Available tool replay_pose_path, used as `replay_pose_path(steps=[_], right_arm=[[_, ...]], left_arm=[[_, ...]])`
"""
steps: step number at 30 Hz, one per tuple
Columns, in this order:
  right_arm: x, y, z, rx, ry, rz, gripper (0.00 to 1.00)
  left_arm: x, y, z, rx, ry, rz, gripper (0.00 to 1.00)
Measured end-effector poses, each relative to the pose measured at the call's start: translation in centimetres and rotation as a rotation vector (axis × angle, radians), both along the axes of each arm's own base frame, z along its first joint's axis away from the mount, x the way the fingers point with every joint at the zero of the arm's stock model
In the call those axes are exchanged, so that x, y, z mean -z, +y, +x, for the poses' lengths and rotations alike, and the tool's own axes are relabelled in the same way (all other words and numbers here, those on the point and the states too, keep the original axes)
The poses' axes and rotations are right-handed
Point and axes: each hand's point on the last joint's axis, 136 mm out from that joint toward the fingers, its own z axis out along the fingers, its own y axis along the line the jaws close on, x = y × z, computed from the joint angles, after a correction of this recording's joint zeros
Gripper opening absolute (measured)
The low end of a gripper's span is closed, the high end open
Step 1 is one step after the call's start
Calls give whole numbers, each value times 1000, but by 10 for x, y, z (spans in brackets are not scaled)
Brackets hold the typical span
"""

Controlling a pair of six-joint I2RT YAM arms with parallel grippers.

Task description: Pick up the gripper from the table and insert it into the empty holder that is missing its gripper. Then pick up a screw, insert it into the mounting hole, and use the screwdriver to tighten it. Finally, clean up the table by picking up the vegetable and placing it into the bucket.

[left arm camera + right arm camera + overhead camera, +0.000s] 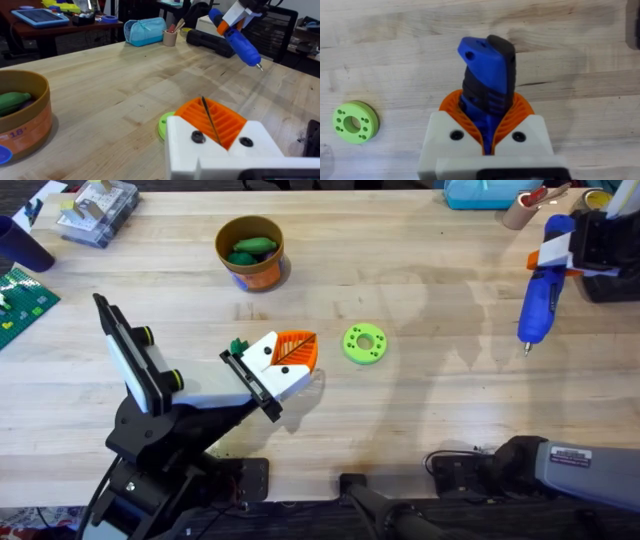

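Gripper (290,358) is found left of the middle of the overhead frame, seated against the black plate of the holder (252,385), with its orange leaf face turned up. It is judged to be mounted already, because a dark screw head is seen in each white block in the left wrist view. There the left gripper (207,107) is shown closed, pad against pad, with only a thin dark line between; nothing is held.

The screwdriver (538,300) is kept at the upper right, clamped by its handle in the closed right gripper (487,107), raised over the table (420,410) with its tip down. This is probably done so that the mounted part is left free.

A green ring disc (365,343) lies just right of the gripper. A small dark-green thing beside the plate cannot be identified. Green vegetables (250,248) lie inside the bucket (258,276), at the upper middle.

On the bucket wall "18" can be read. A white label on the right arm is too small to read.
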Motion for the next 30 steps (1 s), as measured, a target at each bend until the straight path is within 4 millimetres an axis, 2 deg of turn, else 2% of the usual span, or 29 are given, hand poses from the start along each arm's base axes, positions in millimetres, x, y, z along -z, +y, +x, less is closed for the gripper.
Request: replay_pose_path(steps=[6, 11, 16, 19, 22, 26, 28, 30], right_arm=[[2, 0, 0, -1, 3, 5, 51], [-1, 10, 8, -28, -34, 57, 51], [1, 14, 22, -35, -75, 106, 51], [-8, 18, 31, -40, -134, 131, 51], [-37, 21, 37, -56, -252, 116, 51], [-107, 29, 28, -90, -489, 37, 52], [-144, 34, 18, -110, -609, -7, 53], [-172, 41, 4, -127, -700, -41, 53]], left_arm=[[3, 0, 0, 0, 10, 5, 14], [3, 0, 0, 0, 10, 5, 15], [3, 0, 0, 0, 10, 5, 13], [3, 0, 0, 0, 10, 5, 15], [3, 0, 0, 0, 11, 5, 14], [3, 0, 0, 0, 10, 5, 14], [3, 0, 0, 0, 10, 5, 15], [3, 0, 0, 0, 11, 5, 14]])
